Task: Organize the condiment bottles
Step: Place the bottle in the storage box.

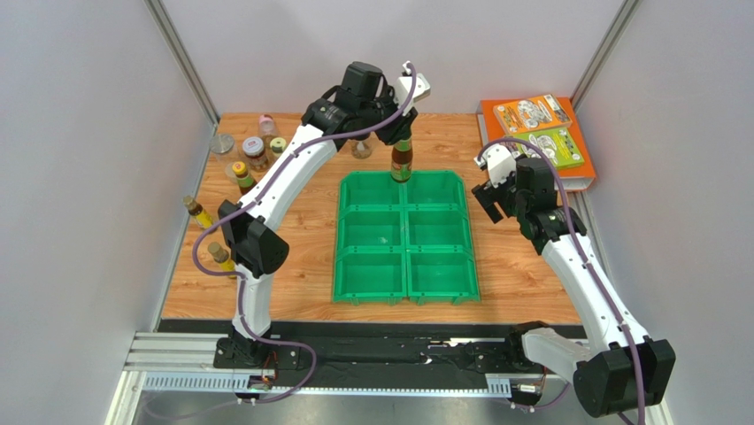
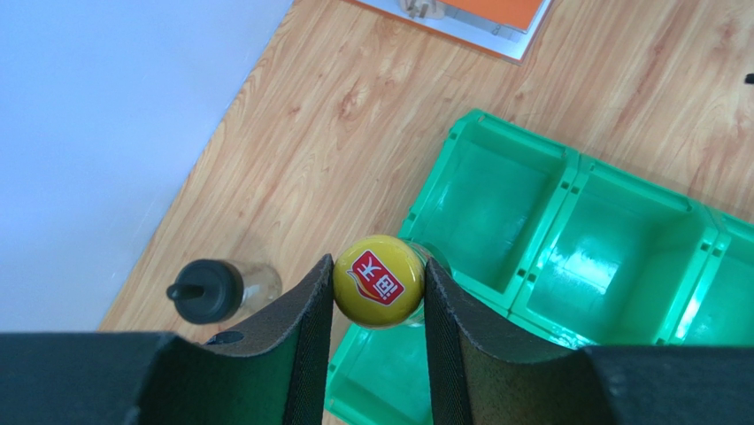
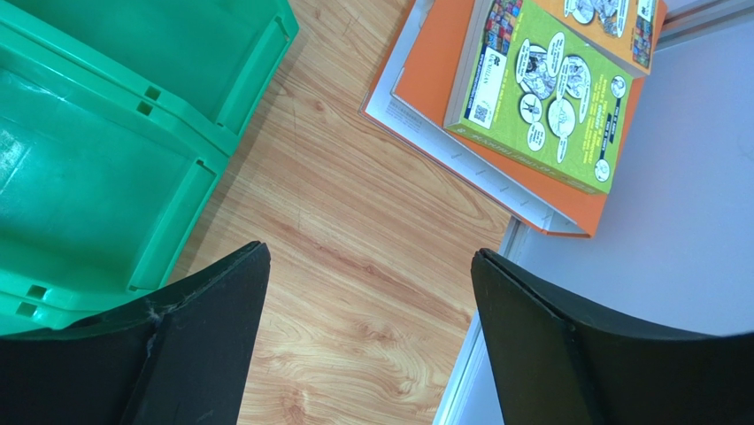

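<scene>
Now our left gripper [image 2: 379, 271] pinches the yellow-capped bottle [image 1: 402, 163] upright at the far rim of the green bin [image 1: 405, 232]. Our right gripper [image 3: 369, 255] hangs spread above the desk [image 3: 354, 221].

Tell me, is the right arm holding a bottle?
No, the right arm's jaws stand wide apart in the right wrist view, with only wooden table between them.

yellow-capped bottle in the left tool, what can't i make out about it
- Left wrist view: the bottle's body is hidden under its own cap and the left tool's fingers.
- Top view: too small to tell whether its base rests in the green bin or hangs above it.
- Right wrist view: bottle not in frame.
</scene>
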